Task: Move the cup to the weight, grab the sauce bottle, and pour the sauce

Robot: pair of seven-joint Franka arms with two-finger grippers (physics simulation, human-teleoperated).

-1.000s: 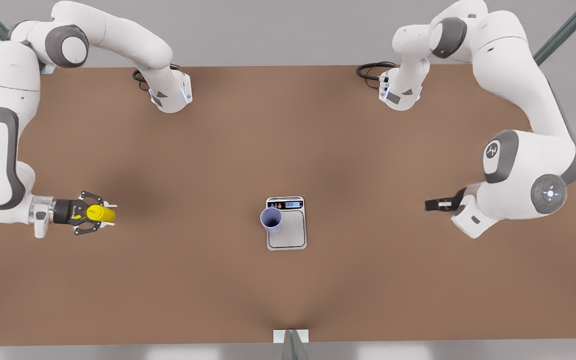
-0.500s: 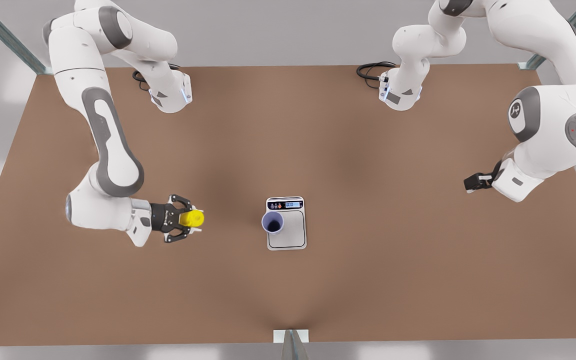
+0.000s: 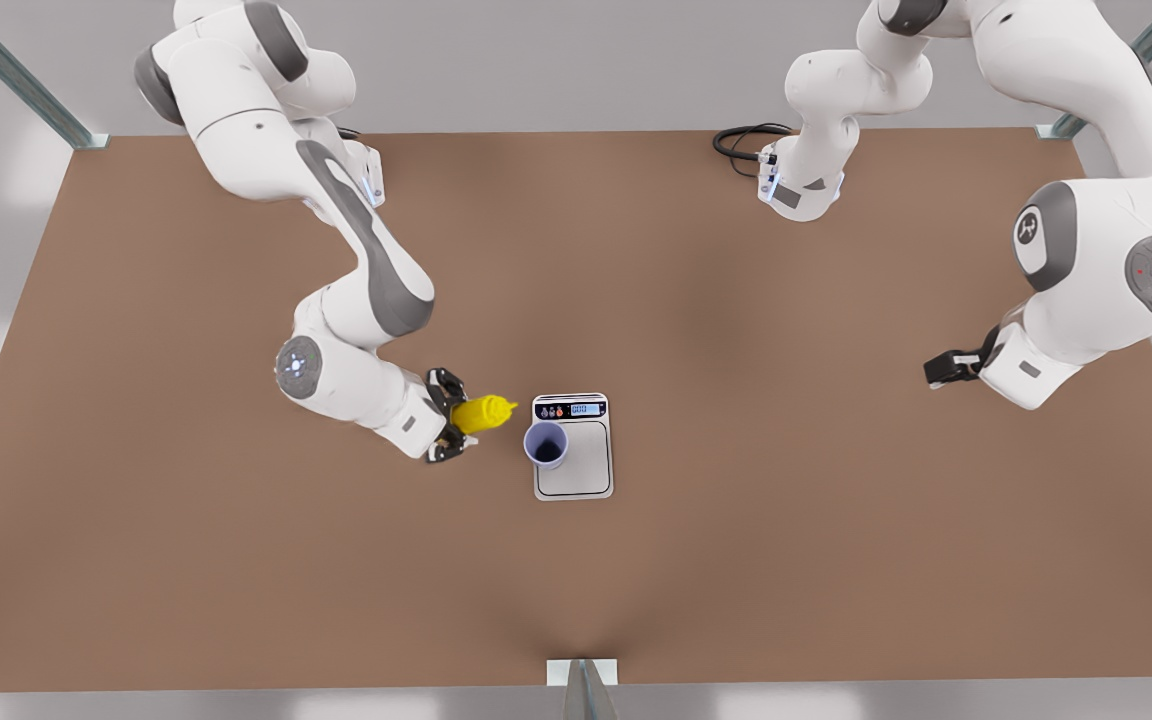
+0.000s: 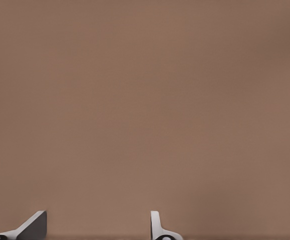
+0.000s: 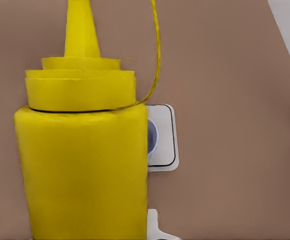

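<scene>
The yellow sauce bottle point(image 3: 484, 411) point(image 5: 80, 165) is held tilted, nozzle toward the scale, with my right gripper point(image 3: 451, 415) shut on its body, just off the scale's side toward the front view's left. The lavender-blue cup point(image 3: 545, 445) point(image 5: 152, 140) stands upright on the silver-white scale point(image 3: 586, 470) point(image 5: 162, 125), on the platform's edge nearest the bottle. My left gripper point(image 3: 941, 368) point(image 4: 96, 224) waits at the front view's right, well apart from the scale, open over bare table.
The brown table point(image 3: 736, 560) has free room all around the scale. Both arm bases stand at the back edge, with black cables point(image 3: 746, 140) beside one. A small metal bracket point(image 3: 583, 672) sits at the front edge.
My right gripper has carried the bottle toward the front view's right, up to the scale, and tipped its nozzle toward the cup. The left arm drew back, then stayed nearly still.
</scene>
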